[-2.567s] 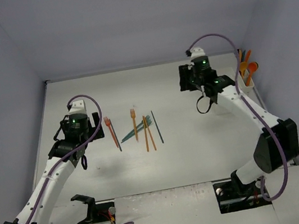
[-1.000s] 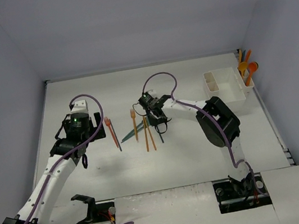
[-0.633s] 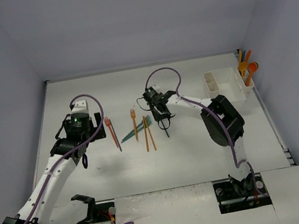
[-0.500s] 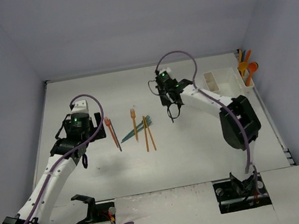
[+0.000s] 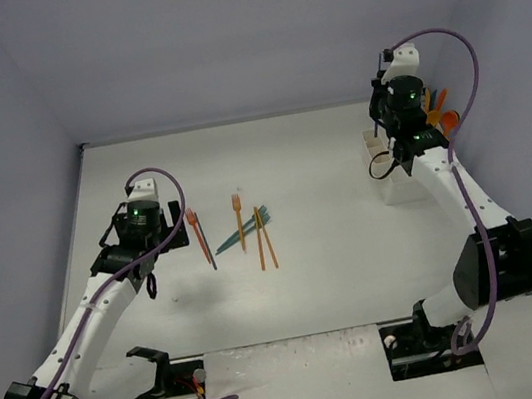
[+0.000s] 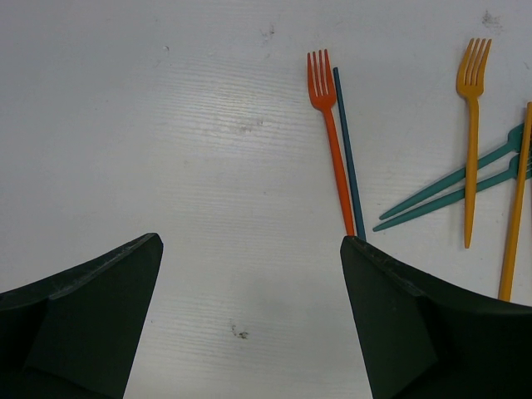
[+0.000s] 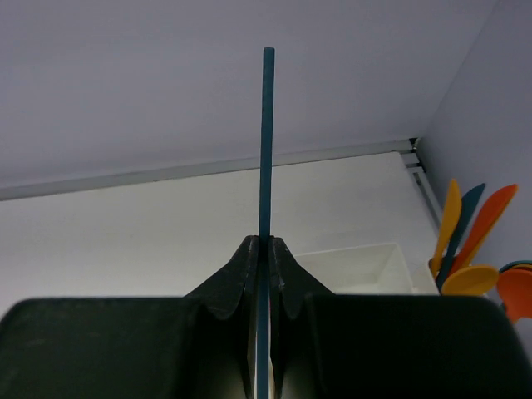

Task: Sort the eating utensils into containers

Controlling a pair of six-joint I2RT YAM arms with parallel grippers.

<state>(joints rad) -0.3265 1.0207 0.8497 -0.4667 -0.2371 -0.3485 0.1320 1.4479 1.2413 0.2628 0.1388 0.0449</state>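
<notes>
Sorting in progress: the right fingers [image 7: 256,253] pinch a slim teal utensil [image 7: 266,125] upright, with the white holder [image 7: 357,266] just beyond and below them. Orange and teal spoons [image 7: 470,249] already stand off to those fingers' right. The left fingers [image 5: 173,237], spread wide and holding nothing, hover over the bench [image 6: 166,125], where orange and teal forks [image 6: 328,125] lie loose just ahead of them. Roughly half the job appears to remain.

No writing can be read in any of the views. No label, brand, number or sign can be made out
</notes>
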